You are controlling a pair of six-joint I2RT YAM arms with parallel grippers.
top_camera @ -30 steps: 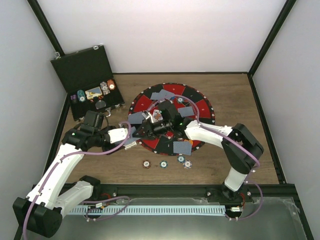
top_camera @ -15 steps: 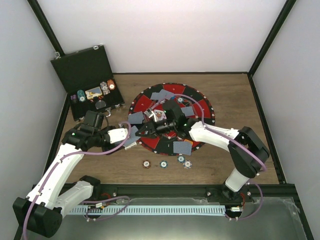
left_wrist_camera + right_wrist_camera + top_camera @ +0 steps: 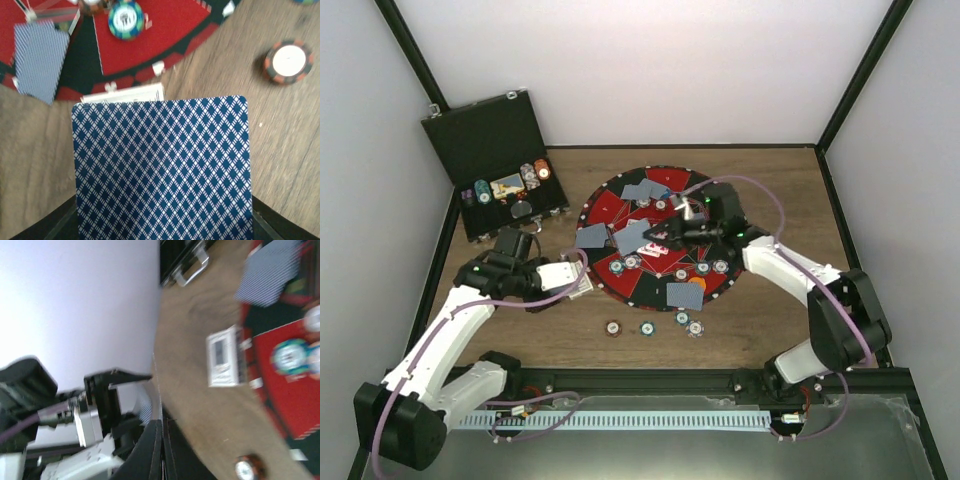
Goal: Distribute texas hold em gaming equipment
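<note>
While the left jaws clamp the card deck (image 3: 162,170), the right jaws hold a playing card.

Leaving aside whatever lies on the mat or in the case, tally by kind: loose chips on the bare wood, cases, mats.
Loose chips on bare wood: 4
Black case: 1
Round mat: 1
Total: 6

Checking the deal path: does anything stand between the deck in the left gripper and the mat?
A flat white pack does. The deck hangs right at the rim of the mat; the brown chip lies off to one side, out of the way.
</note>
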